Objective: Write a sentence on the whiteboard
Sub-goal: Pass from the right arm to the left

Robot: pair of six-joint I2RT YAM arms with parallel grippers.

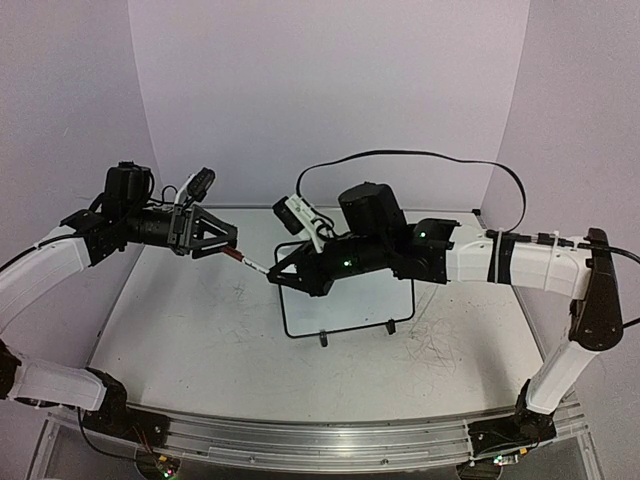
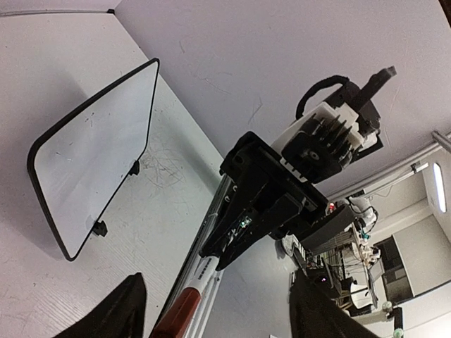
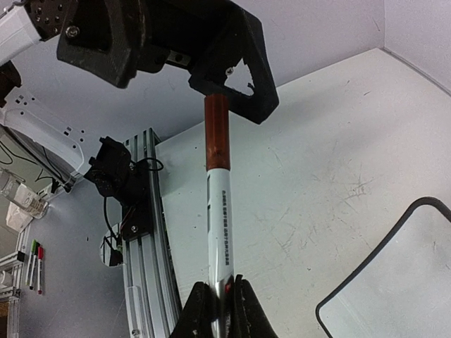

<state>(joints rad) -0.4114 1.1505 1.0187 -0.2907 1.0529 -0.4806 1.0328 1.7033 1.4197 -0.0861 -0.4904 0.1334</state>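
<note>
Overhead camera first: I've got both arms up over the table, meeting nose to nose left of centre. My right gripper (image 1: 274,275) is pinched tight on the white barrel of a marker (image 1: 252,263), aiming it toward 10 o'clock. On the right wrist camera the barrel sits clamped between the two fingers (image 3: 203,311) at 6 o'clock, with the red cap (image 3: 217,130) pointing up to 12. My left gripper (image 1: 224,246) faces it from 9 o'clock, jaws spread wide. On the left wrist camera the dark fingertips (image 2: 123,310) stand either side of the cap with a gap showing on each side. From the right wrist view the cap's end runs up to one of those left fingers, and I can't tell whether it touches. The whiteboard (image 1: 345,305) stands on its two black feet (image 1: 322,339) on the scuffed tabletop (image 1: 190,340), at about 4 o'clock from the marker, its upper part hidden behind my right arm in the overhead view. On the left wrist camera its black-framed face shows whole, over at 9 o'clock. The marker is off the board, held in the air above the table.
</note>
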